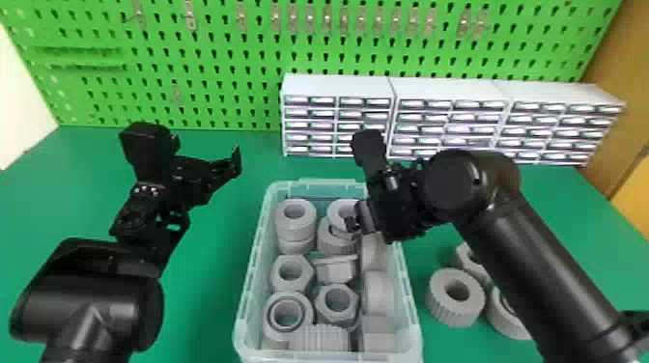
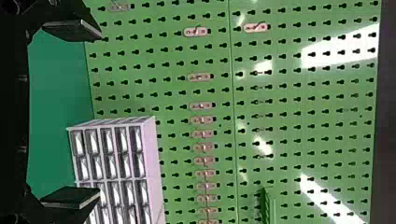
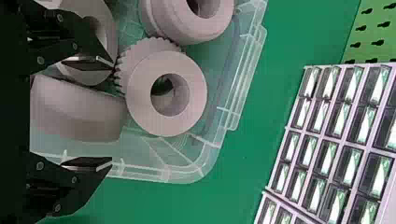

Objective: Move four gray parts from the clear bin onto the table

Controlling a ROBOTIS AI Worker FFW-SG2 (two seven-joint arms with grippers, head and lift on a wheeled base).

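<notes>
In the head view, your right arm [image 1: 545,260] partly hid two gray parts [image 1: 503,322] on the tabletop [image 1: 207,289], and the bottom edge cut off the near end of your clear bin [image 1: 245,304].

The left gripper [image 1: 206,152] is raised and aimed forward, its two flat black fingers [image 2: 70,31] set wide apart. Behind and below those fingers, the left arm [image 1: 87,289] is angled back toward the robot. The right gripper [image 1: 373,230] is pointed downward, its fingers [image 3: 88,162] likewise spread, with a broad gap between them. The right arm [image 1: 541,260] is bent at the wrist above the fingers, its long forearm slanted back to the robot's right.
</notes>
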